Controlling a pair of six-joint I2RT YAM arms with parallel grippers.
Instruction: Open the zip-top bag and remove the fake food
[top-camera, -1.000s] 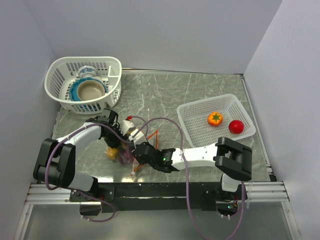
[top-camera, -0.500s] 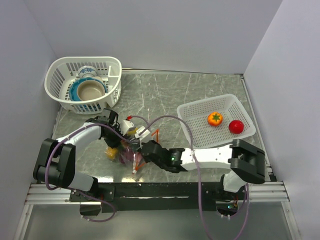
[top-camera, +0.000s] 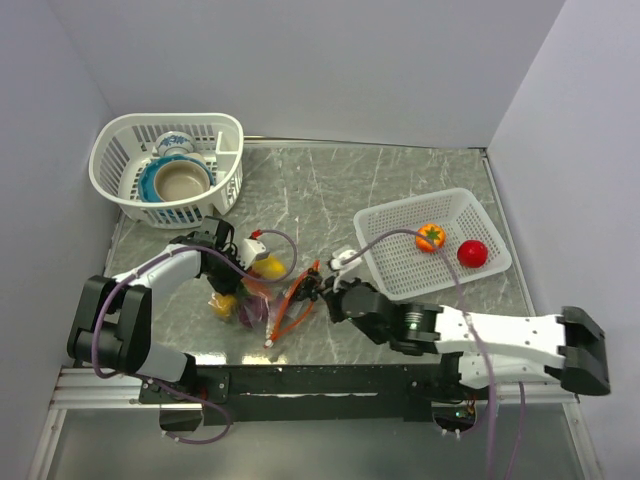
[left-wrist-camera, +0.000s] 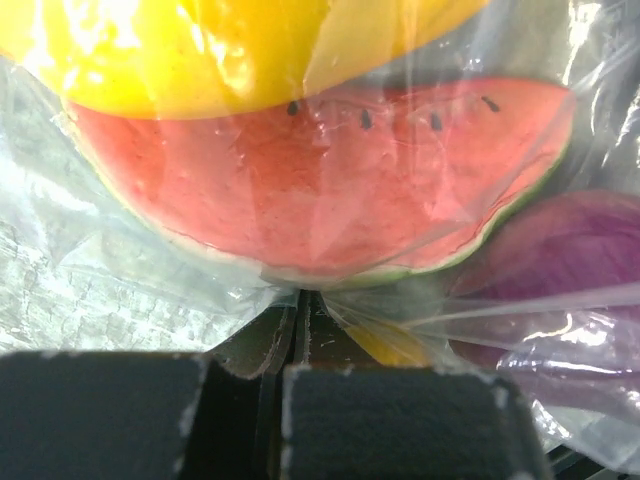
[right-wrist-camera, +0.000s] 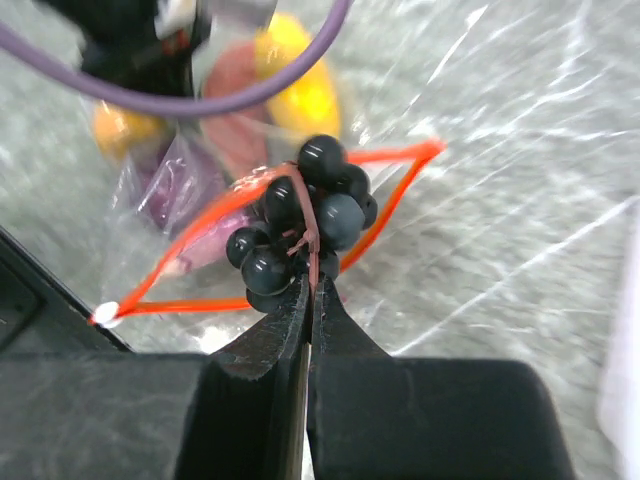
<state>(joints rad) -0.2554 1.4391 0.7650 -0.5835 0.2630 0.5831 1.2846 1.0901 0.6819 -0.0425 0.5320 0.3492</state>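
Observation:
The zip-top bag (top-camera: 256, 300) lies on the table with its orange-red zip mouth (right-wrist-camera: 400, 190) open. My left gripper (top-camera: 238, 275) is shut on a fold of the bag's clear plastic (left-wrist-camera: 300, 298). Through the plastic I see a watermelon slice (left-wrist-camera: 320, 190), a yellow fruit (left-wrist-camera: 200, 50) and a purple piece (left-wrist-camera: 580, 240). My right gripper (top-camera: 318, 288) is shut on the stem of the dark grapes (right-wrist-camera: 305, 210), which hang at the bag's mouth, over the orange strip (right-wrist-camera: 310, 285).
A white basket (top-camera: 400, 280) at the right holds an orange fruit with a green stem (top-camera: 430, 237) and a red tomato (top-camera: 472, 253). A white basket (top-camera: 120, 135) at the back left holds blue-and-white bowls and a cup. Purple cables loop over both arms.
My right arm has drawn back to the right, and its gripper has come out of the bag's mouth with the grapes. The zip mouth has stayed open. The left gripper has stayed put.

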